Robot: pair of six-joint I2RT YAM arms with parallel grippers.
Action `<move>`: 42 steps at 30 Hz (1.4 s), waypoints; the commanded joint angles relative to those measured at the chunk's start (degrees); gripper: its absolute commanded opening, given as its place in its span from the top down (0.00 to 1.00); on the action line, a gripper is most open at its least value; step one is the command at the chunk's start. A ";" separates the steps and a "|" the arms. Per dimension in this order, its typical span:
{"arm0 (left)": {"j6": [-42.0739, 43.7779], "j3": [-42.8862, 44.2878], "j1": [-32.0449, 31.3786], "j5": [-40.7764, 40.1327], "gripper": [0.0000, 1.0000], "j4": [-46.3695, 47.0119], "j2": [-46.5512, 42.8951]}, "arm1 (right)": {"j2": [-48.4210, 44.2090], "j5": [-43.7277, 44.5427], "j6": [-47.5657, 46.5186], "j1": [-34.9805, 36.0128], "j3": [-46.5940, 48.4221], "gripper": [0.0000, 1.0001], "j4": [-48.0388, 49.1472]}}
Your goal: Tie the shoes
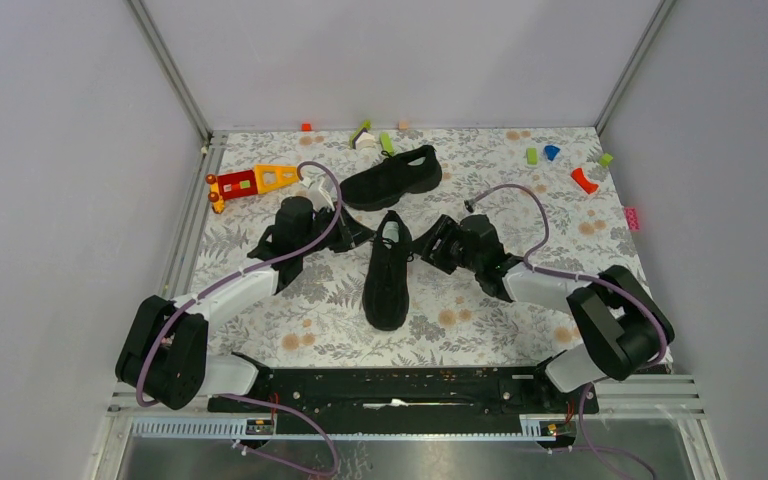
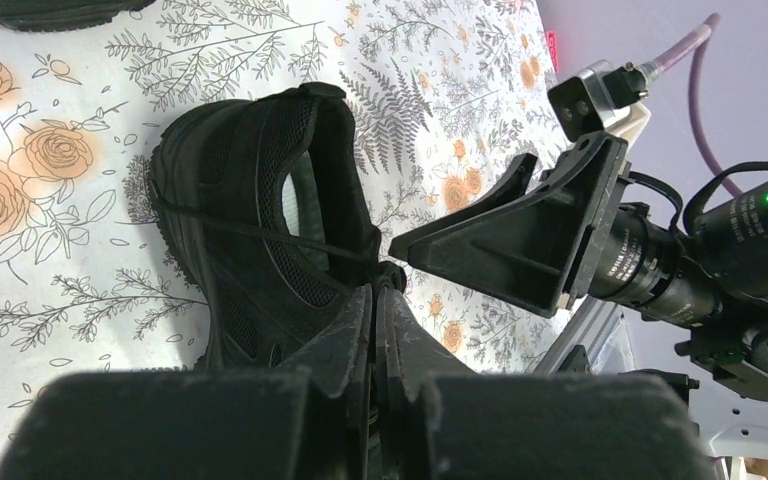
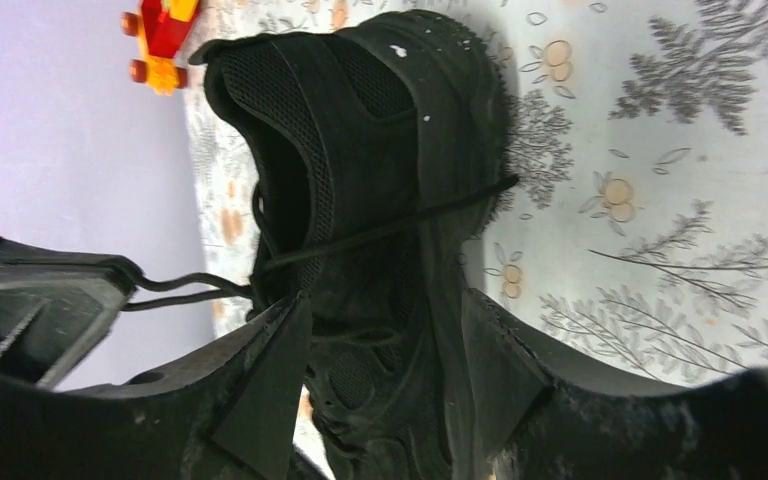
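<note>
Shoe (image 1: 387, 275) between left claw (image 1: 365, 237), right claw (image 1: 421, 249)

near shoe (image 1: 387, 275) on table (image 1: 330, 300), far shoe (image 1: 392, 177) just behind

Overhead from behind, wrist cameras close — sharing one shoe (image 1: 386, 275)

The right gripper (image 3: 380, 300) stands spread over the black shoe (image 3: 380, 120), whose lace (image 3: 195, 285) seemingly reaches the left gripper (image 3: 110, 280).
</note>
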 commanded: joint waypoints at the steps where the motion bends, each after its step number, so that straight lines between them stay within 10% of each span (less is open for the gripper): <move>1: 0.10 -0.53 -0.12 1.04 1.00 3.15 -0.60 | 3.45 -5.53 7.18 -0.32 -1.00 0.37 12.63; 7: 0.19 -0.31 -0.12 0.82 1.00 2.90 -0.41 | 7.46 -7.84 10.38 -0.23 -0.94 0.38 16.38; 32: 1.16 -0.66 -0.12 -0.97 1.00 0.02 -2.54 | -0.14 -3.68 5.27 1.67 -2.25 1.00 8.20; 42: 1.77 -5.81 -0.21 -3.83 1.00 -2.00 -9.40 | -5.54 4.25 -1.83 5.27 3.27 1.00 -7.86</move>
